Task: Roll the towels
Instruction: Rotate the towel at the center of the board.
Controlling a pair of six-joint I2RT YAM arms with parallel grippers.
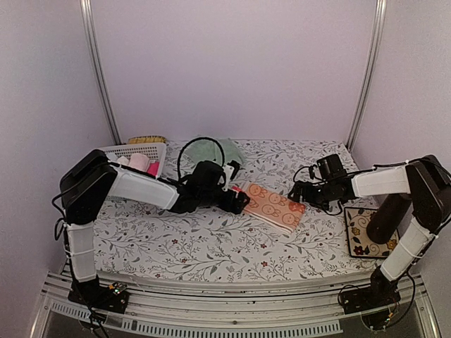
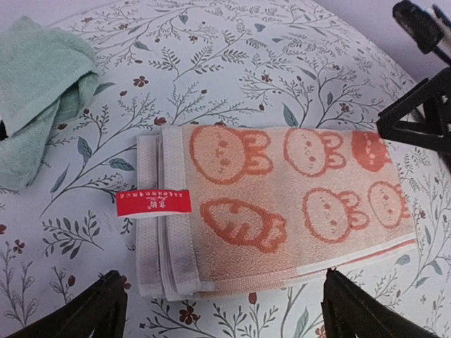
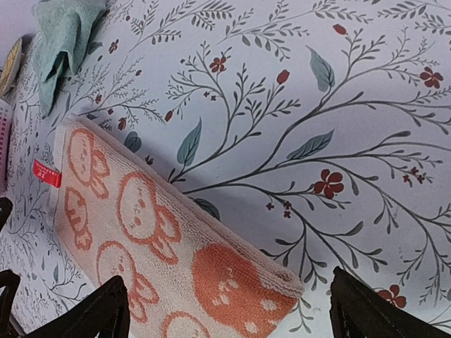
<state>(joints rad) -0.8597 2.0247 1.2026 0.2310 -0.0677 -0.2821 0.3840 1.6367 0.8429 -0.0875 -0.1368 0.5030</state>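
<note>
On the flowered tablecloth (image 1: pixel 211 246) the folded orange towel (image 1: pixel 273 206) lies flat between the left gripper (image 1: pixel 238 199) and the right gripper (image 1: pixel 297 191), both spread wide and holding nothing. Its red label (image 2: pixel 153 202) is clear from the left wrist. From above one can see the white basket (image 1: pixel 134 149) near the crumpled green towel (image 1: pixel 215 149).
</note>
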